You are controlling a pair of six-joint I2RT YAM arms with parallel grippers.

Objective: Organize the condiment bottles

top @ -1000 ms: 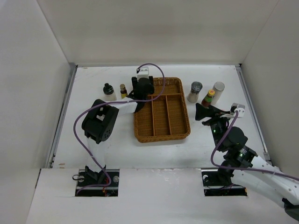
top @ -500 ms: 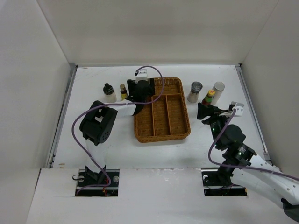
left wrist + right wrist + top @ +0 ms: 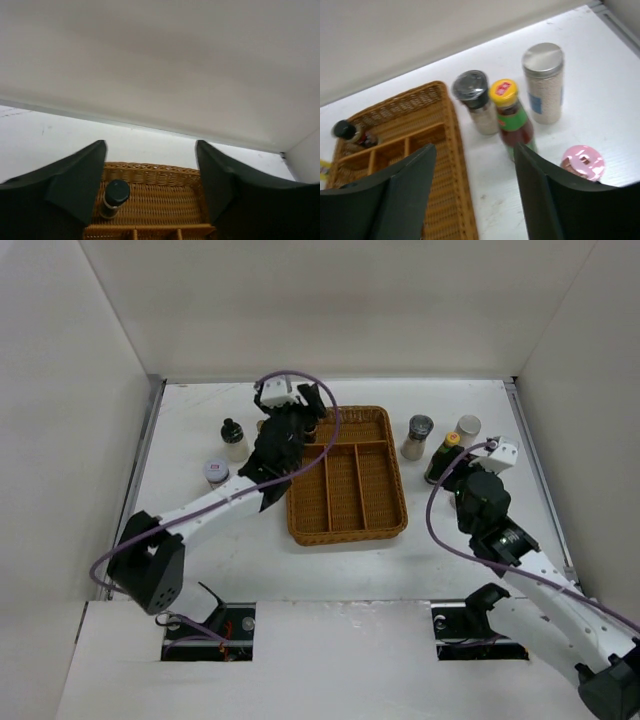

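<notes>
So, your left gripper [image 3: 150,155] hangs spread and empty over the dark-capped bottle [image 3: 114,197] standing in the wicker tray [image 3: 160,207]. Your right gripper [image 3: 474,152], spread too, faces the yellow-capped bottle [image 3: 512,120]. I judge one stowed, the others left on the table [image 3: 590,55].

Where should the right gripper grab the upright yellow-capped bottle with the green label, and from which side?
Probably around the labelled body just below the neck of the yellow-capped green-label bottle, the right gripper coming from the near side. It stands upright, and the grey-lidded glass shaker and silver-lidded jar crowd its far side.
</notes>
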